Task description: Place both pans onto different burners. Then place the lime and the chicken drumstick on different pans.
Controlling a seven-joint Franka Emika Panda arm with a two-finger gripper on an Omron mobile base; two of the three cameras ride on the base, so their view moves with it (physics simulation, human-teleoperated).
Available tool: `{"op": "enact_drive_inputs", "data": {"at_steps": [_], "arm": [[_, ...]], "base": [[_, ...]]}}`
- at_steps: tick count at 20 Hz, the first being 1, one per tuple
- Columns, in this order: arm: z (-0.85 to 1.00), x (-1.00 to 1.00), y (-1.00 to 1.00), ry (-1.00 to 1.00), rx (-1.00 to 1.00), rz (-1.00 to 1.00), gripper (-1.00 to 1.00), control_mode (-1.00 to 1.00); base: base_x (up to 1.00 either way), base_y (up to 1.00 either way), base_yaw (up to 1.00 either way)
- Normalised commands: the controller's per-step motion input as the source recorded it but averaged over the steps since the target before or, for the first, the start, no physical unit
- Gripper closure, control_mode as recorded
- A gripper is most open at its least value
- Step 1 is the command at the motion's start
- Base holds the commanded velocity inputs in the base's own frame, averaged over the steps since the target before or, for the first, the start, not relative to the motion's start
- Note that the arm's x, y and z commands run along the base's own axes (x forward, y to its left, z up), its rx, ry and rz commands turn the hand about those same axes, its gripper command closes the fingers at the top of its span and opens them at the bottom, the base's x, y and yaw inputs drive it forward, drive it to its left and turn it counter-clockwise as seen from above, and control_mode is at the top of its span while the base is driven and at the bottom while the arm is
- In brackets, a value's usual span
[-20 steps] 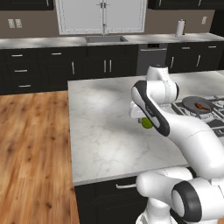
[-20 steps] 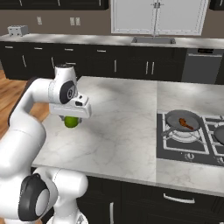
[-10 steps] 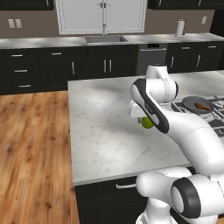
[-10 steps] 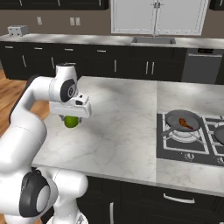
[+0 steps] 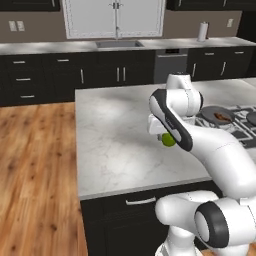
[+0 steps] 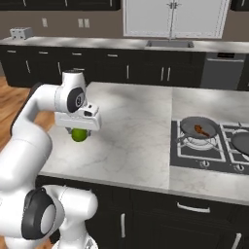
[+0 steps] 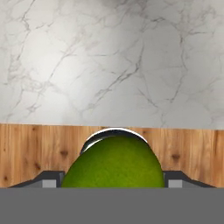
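Gripper (image 6: 79,132) over the island counter (image 6: 131,126), near its left end in right base view, lime (image 6: 79,134) betw. the fingers, off the surface. Cooktop (image 6: 210,146) set in counter at far right, well apart from gripper. Near-left burner carries a pan (image 6: 199,128) w/ chicken drumstick (image 6: 201,130) in it; second pan (image 6: 241,141) just right of it, prob. on the next burner, cut off by frame edge. Sink (image 6: 169,44) on back counter, behind island. In hand view, lime (image 7: 113,162) sits low centre, counter (image 7: 112,61) beyond it, floor (image 7: 35,148) between.
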Motion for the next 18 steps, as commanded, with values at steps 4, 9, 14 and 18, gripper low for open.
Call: {"op": "enact_drive_inputs", "data": {"at_steps": [4, 9, 14, 18], "arm": [[0.0, 0.0, 0.0, 0.0, 0.0, 0.0, 1.0, 1.0], [0.0, 0.0, 0.0, 0.0, 0.0, 0.0, 1.0, 1.0], [0.0, 0.0, 0.0, 0.0, 0.0, 0.0, 1.0, 1.0], [0.0, 0.0, 0.0, 0.0, 0.0, 0.0, 1.0, 1.0]], "base": [[-0.28, -0.48, 0.0], [-0.17, -0.7, 0.0], [-0.11, -0.77, 0.0], [-0.05, -0.76, 0.0]]}}
